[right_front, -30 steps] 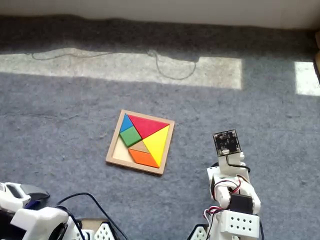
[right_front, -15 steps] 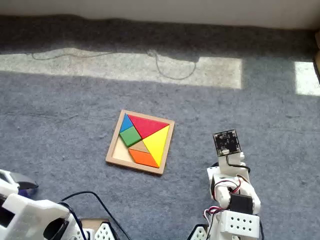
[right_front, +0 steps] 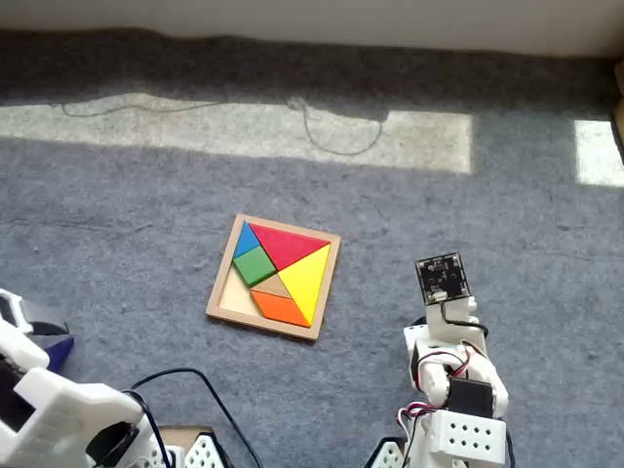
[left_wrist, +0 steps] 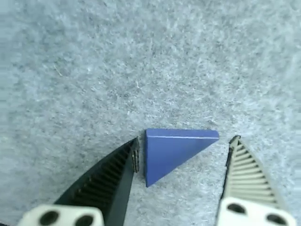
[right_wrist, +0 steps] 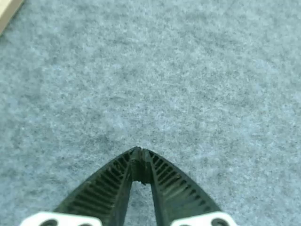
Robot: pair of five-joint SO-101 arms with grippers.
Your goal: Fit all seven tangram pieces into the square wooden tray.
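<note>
The square wooden tray point(right_front: 232, 298) lies mid-carpet holding a red point(right_front: 288, 244), a yellow point(right_front: 308, 278), an orange point(right_front: 281, 308), a green point(right_front: 253, 265), a small blue point(right_front: 245, 241) and a tan piece point(right_front: 275, 287); bare wood shows at its near-left corner. A loose blue triangle point(left_wrist: 171, 148) lies flat on the carpet between the fingers of my left gripper point(left_wrist: 185, 147), which stands open around it, the dark finger close to one edge. In the high view this triangle point(right_front: 56, 349) shows beside the left arm point(right_front: 39, 395). My right gripper point(right_wrist: 141, 164) is shut on nothing above bare carpet.
Grey carpet covers the whole floor. The right arm point(right_front: 447, 366) stands to the right of the tray, and a tray corner point(right_wrist: 6, 10) shows in its wrist view. A thin cable point(right_front: 331, 146) lies on the sunlit strip at the back. Black cables point(right_front: 185, 385) run near the left arm's base.
The left arm has swung at the lower left corner, its gripper moving away from the near edge toward the blue triangle. The right arm and the tray have kept still.
</note>
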